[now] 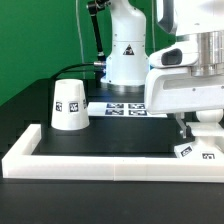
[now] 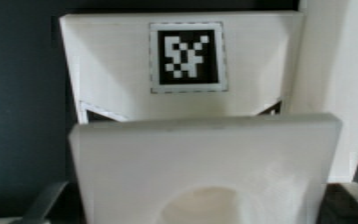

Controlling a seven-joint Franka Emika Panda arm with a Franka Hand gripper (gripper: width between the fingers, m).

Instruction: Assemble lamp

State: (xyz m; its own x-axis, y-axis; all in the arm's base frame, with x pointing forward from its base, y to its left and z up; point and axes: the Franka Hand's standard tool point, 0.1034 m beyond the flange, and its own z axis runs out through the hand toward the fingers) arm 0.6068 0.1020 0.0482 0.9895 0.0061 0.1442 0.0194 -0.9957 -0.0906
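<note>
The low white lamp base [image 1: 197, 150], with black-and-white tags, lies at the exterior view's right, by the front rail. My gripper [image 1: 195, 132] stands straight down over it. In the wrist view the base [image 2: 194, 100] fills the picture, with a tag on its far part and a round recess near me. My gripper [image 2: 197, 212] straddles it, and the dark fingers [image 2: 44, 205] press against both side faces. The cone shade [image 1: 68, 105] stands upright at the exterior view's left, far from the gripper. The bulb is partly in view under the gripper, on the base.
A long low white border rail [image 1: 100, 164] runs along the front and up the exterior view's left side. The marker board [image 1: 125, 107] lies flat at the back, in front of the arm's white pedestal [image 1: 127, 50]. The table top is black.
</note>
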